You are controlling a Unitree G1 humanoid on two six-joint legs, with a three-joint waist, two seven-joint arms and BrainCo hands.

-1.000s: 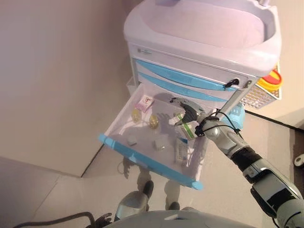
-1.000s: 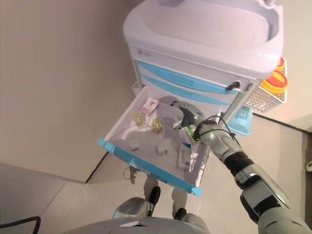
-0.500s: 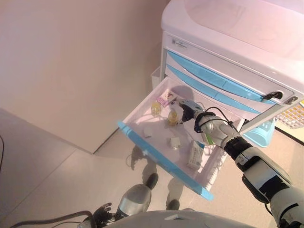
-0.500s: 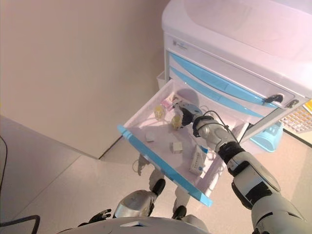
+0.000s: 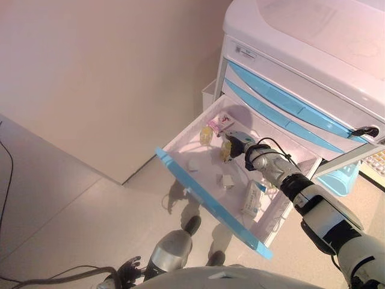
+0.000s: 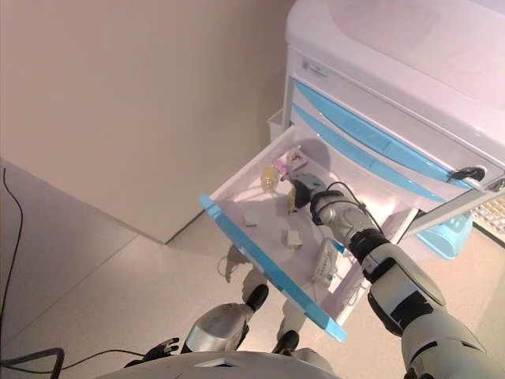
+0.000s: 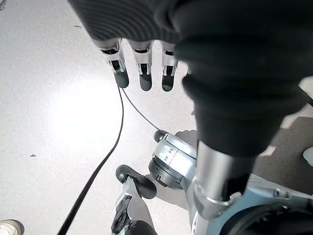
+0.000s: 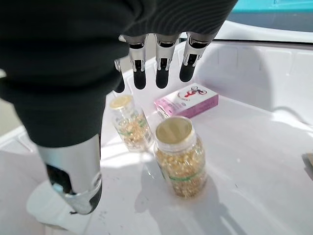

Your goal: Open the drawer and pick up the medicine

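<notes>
1. Nearest the robot, the left hand [image 7: 142,73] is hanging low over the floor, fingers straight and relaxed, holding nothing and idle.
2. The drawer [image 5: 207,201] is standing pulled fully out of the cart [image 5: 313,54], so the opening step looks done; the pick-up is the step in hand.
3. Inside the drawer, small white packets and a flat white box [image 5: 251,197] are lying toward the blue front.
4. The right hand [image 8: 156,63] is hovering inside the drawer with fingers straight and apart from the thumb, gripping nothing.
5. The medicine, a bottle [image 8: 180,156] of yellow capsules, is standing upright just under that hand, its long axis vertical, gold lid pointing up; a second bottle [image 8: 128,122] is standing just beside it.
6. Beyond them a pink box [image 8: 186,102] is lying flat near the back wall.
7. Next, the hand probably needs lowering so fingers and thumb close on the nearer bottle's sides without toppling its neighbour.
</notes>
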